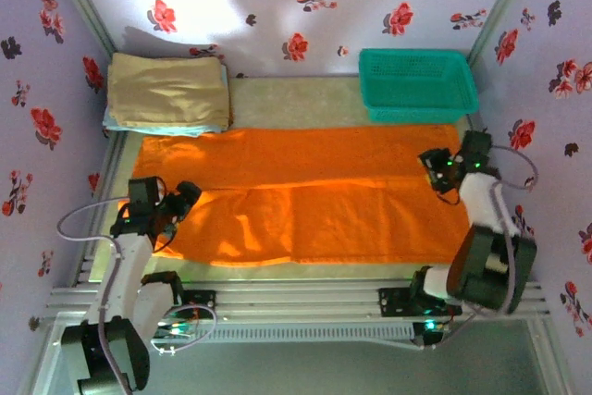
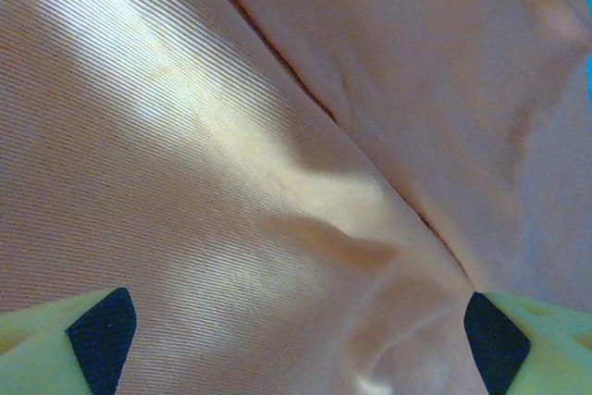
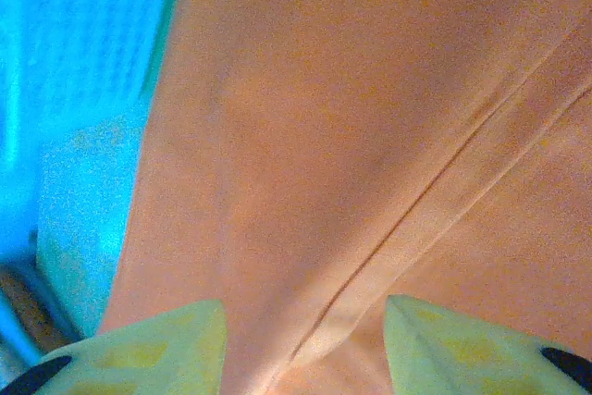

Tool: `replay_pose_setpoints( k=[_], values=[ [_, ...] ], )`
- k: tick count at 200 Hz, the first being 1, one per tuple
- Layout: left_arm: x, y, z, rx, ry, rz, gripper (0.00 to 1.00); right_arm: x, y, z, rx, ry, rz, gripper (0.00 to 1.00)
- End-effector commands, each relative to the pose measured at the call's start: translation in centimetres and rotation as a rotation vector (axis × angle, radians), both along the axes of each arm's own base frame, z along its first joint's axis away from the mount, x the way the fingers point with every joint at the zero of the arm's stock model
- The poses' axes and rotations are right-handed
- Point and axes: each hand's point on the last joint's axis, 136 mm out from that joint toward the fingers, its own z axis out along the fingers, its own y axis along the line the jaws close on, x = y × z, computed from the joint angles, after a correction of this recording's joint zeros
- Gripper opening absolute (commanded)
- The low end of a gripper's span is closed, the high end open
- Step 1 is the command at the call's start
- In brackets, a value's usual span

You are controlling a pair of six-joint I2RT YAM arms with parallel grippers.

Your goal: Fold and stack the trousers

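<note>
The trousers lie spread flat across the table. The left gripper hovers spread wide over their left end. The right gripper stands parted above the right edge, pinching nothing. This cloth looks soft, light and floppy; best pinched at the end corners, or it'll sag.

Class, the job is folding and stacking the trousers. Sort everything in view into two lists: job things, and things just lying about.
Job: trousers; left tool; right tool.
Lying about: green basket; tan folded cloth; light blue folded cloth.
</note>
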Motion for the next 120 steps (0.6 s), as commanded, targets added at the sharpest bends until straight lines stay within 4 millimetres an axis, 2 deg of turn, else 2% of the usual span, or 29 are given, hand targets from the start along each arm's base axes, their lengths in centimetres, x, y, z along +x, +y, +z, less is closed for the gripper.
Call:
replay_pose_setpoints(
  k=[1, 7, 22, 33, 52, 66, 87, 107, 120],
  values=[
    [0.5, -0.5, -1.0, -0.012, 0.008, 0.003, 0.94, -4.4, 4.0, -3.5, -0.019, 0.107, 0.072, 0.40],
    [0.8, -0.3, -1.4, -0.010, 0.012, 0.020, 0.94, -5.1, 5.2, -4.2, -0.006, 0.116, 0.088, 0.34],
    [1.5, 0.3, -2.3, -0.002, 0.020, 0.068, 0.93, -6.5, 7.4, -6.0, -0.002, 0.146, 0.132, 0.11],
    [2.2, 0.8, -2.5, 0.011, 0.022, 0.091, 0.93, -7.1, 8.3, -7.2, -0.020, 0.183, 0.173, 0.00],
    [3.0, 1.4, -3.1, 0.028, 0.048, 0.121, 0.94, -7.7, 8.6, -9.1, -0.040, 0.259, 0.215, 0.00],
    [3.0, 2.0, -4.1, 0.036, 0.093, 0.143, 0.94, -8.2, 7.6, -10.6, -0.023, 0.337, 0.175, 0.00],
    [1.7, 2.6, -5.6, 0.029, 0.156, 0.172, 0.94, -8.3, 6.2, -12.1, 0.113, 0.361, 0.084, 0.00],
    [0.0, 2.7, -6.5, 0.020, 0.177, 0.195, 0.94, -8.8, 4.4, -12.3, 0.116, 0.386, 0.046, 0.00],
    [-1.1, 2.5, -6.9, 0.005, 0.177, 0.208, 0.88, -9.4, 3.4, -12.7, 0.118, 0.414, 0.027, 0.00]
  ],
)
